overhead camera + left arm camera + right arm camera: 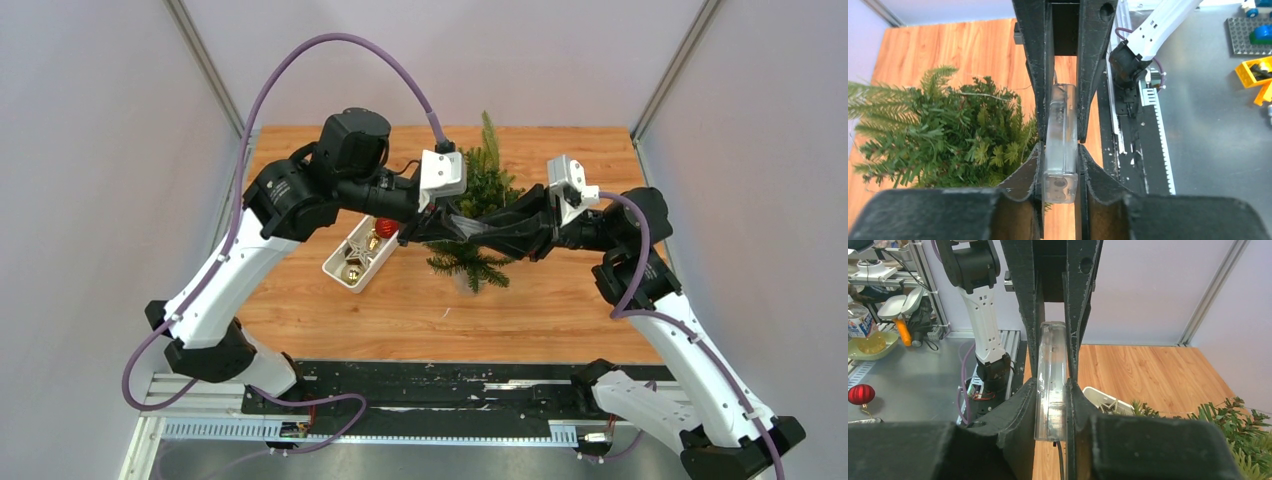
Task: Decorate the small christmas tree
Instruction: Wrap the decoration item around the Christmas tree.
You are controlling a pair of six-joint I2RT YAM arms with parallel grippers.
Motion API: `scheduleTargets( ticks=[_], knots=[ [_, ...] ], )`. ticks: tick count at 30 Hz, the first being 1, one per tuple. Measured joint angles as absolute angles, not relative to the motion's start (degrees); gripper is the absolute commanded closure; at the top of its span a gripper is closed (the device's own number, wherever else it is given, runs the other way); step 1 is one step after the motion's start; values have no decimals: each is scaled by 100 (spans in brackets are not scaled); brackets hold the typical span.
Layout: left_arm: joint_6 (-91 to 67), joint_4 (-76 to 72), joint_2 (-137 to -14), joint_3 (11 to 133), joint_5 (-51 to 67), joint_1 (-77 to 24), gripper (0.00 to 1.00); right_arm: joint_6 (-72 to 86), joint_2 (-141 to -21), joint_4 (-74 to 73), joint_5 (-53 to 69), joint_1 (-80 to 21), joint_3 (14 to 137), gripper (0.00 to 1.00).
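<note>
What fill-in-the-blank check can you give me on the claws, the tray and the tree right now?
1. The left claw and the right claw grip the ____ clear rectangular plastic box.
2. In the top view, the white rectangular tray lies to the ____ of the small green christmas tree.
3. The round ball ornament at the tray's far end is ____.

Missing words: same; left; red.

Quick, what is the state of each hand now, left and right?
Left hand: closed on the clear plastic box.
Right hand: closed on a clear plastic box too, apparently the same one.
</note>
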State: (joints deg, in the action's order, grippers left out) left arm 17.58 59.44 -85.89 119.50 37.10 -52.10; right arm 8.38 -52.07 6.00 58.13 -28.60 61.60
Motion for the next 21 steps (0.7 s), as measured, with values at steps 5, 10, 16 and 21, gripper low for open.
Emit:
scheduleTargets(
  ticks=[5,10,16,21],
  knots=[
    [1645,5966,-8571,11942,3603,-5190,100,720,-5280,381,5730,-2882,6263,58],
    [1481,5957,-8490,11832,3520,-5212,100,567,-5273,-14,5518,-2923,6479,0],
    [1417,6108,-8289,11594,3336,-5212,100,593,-5229,-513,4873,-2923,7054,0],
    [1490,6357,-8077,11406,3529,-5210,100,947,-5188,-777,3671,-2926,7498,0]
  ],
)
